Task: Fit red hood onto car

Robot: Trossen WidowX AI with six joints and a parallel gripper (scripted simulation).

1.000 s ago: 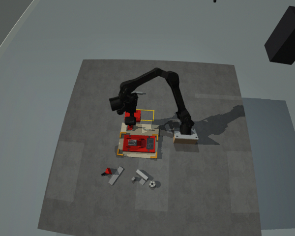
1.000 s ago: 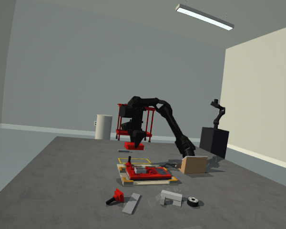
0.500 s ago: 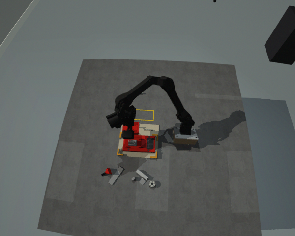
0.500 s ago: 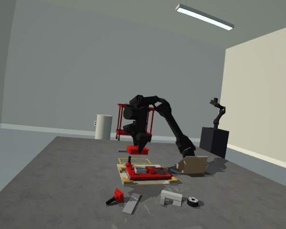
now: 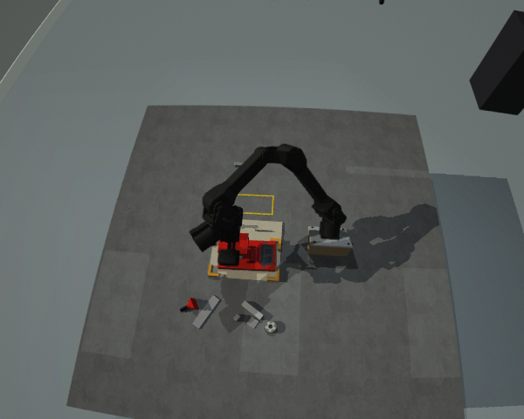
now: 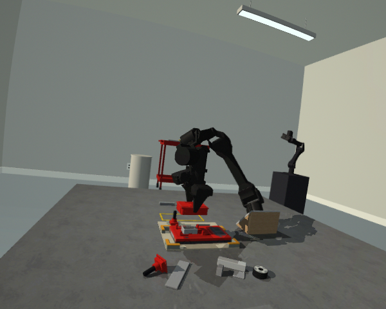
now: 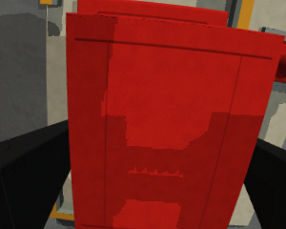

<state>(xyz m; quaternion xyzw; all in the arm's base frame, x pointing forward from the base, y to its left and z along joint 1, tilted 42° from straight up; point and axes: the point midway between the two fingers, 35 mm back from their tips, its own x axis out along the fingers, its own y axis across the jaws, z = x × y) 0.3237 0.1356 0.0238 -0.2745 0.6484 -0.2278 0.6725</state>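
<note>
The dark grey square mat (image 5: 343, 315) carried everything in the work area. The black six-joint arm (image 6: 233, 166) rose from its tan box-shaped base (image 6: 263, 222), arched over, and reached down above the jig. The cream flat jig plate with orange corner brackets (image 6: 199, 246) lay near the base, and the red toy car chassis (image 6: 206, 236) sat in it with the grey engine block (image 6: 189, 229) on its deck. The black parallel-jaw gripper (image 6: 197, 201) pointed downward, its jaws clamped on the red flat-roofed hood shell (image 6: 190, 208), gripping it across its two sides. The hood hung level in the air, above the chassis and apart from it, over the end with the engine block, away from the arm's base. In the wrist view the hood (image 7: 162, 134) filled most of the frame between the two black fingers, with the jig's orange brackets showing past its far edge. Whether the corner holes lined up with the pegs could not be told. Nearer the camera lay a grey flat bar (image 6: 177, 274), a grey stepped block (image 6: 231, 266), a small red clamp with a black handle (image 6: 156, 266), and a black ring-shaped roller (image 6: 260, 271).
</note>
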